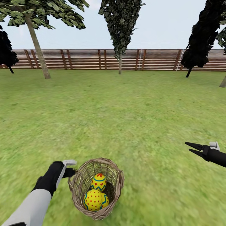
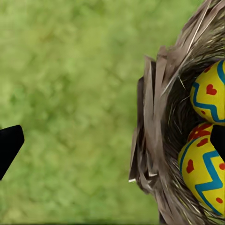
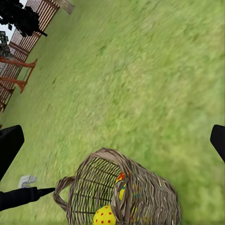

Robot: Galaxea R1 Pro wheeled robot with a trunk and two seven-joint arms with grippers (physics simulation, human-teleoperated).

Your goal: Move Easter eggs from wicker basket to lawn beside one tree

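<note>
Sitting on the lawn (image 1: 131,119) closest to the robot, the wicker basket (image 1: 78,183) holds the Easter eggs (image 1: 94,199), all of them inside it: a dotted one in front, a zigzag-banded one (image 1: 99,182) behind it, and the left wrist view shows heart-marked shells (image 2: 206,171) packed against the weave. The left gripper (image 1: 71,172) is right at the basket's rim on its left side; its fingers (image 2: 9,143) stand wide apart there, and one appears to be on each side of the wicker wall, though whether they touch it I cannot tell. The right gripper (image 1: 192,148) hovers well off to the basket's right, wide open and empty. Far beyond the basket a pale-trunked tree (image 1: 38,50) stands before the fence (image 1: 150,59), with dark conifers (image 1: 121,28) alongside. The step in hand looks like taking hold at the basket; nothing is unloaded yet. Next, I judge, the left gripper must either close on the rim or move over the eggs to grasp one.
</note>
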